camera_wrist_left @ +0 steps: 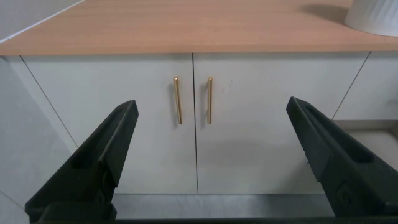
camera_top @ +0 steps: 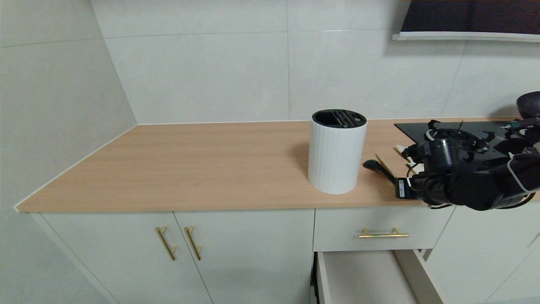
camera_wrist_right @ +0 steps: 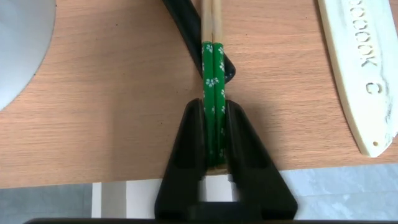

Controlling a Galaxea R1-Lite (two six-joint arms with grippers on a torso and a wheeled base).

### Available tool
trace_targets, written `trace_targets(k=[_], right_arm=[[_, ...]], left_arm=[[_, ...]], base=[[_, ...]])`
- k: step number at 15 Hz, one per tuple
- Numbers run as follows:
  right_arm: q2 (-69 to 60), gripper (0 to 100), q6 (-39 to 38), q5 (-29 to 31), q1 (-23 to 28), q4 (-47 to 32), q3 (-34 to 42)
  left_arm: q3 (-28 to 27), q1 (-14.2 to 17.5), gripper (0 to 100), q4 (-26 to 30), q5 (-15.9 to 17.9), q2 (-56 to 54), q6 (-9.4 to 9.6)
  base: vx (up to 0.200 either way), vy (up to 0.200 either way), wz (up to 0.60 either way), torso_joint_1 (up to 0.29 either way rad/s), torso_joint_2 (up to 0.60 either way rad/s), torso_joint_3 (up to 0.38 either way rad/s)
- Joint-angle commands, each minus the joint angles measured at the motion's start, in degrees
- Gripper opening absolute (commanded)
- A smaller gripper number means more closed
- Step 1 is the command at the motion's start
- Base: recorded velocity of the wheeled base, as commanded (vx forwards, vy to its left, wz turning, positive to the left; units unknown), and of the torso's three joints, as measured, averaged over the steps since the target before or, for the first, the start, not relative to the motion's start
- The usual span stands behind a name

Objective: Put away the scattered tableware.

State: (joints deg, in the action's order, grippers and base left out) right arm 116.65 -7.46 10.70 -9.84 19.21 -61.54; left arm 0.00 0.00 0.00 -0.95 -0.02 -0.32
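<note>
The right gripper is pinched narrow on a pair of wooden chopsticks with green, white-flowered ends. Its black fingers press the green ends from both sides, just inside the front edge of the light wooden worktop. The chopsticks run low over the wood towards the back edge and cross a black utensil handle that lies slantwise beneath them. Near them, on the side away from the holder, a flat white blade-shaped utensil lies on the worktop, apart from the chopsticks.

On their other side stands a tall white ribbed cylindrical holder with a black slotted top. It is upright, right of the worktop's middle and nearer the front edge than the back. A black glass hob is set into the worktop's back right part.

The left gripper is spread wide and holds nothing. It hangs above worktop level, facing the white cabinet doors with two brass bar handles. Under the holder's end of the worktop a white drawer stands pulled open, beneath a closed one with a brass handle.
</note>
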Motion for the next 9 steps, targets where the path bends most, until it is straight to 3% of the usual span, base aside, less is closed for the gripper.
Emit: trace_targets(k=[1,6,9], right_arm=[[-0.3,0,0.0,0.0,0.0,0.0,0.0],[-1.7,0,-0.1,0.4,0.4,0.0,0.4],[-10.6,0,-0.3,0.5,0.2,-0.4,4.1]], left_arm=[[0.0,0.0,100,0.0,0.0,0.0,-0.03],[0.0,0.0,100,0.0,0.0,0.0,-0.03],[0.0,0.0,100,0.0,0.0,0.0,-0.03]], base=[[0.000,0.000,0.00,0.000,0.00,0.000],[0.000,0.000,0.00,0.000,0.00,0.000],[0.000,0.000,0.00,0.000,0.00,0.000]])
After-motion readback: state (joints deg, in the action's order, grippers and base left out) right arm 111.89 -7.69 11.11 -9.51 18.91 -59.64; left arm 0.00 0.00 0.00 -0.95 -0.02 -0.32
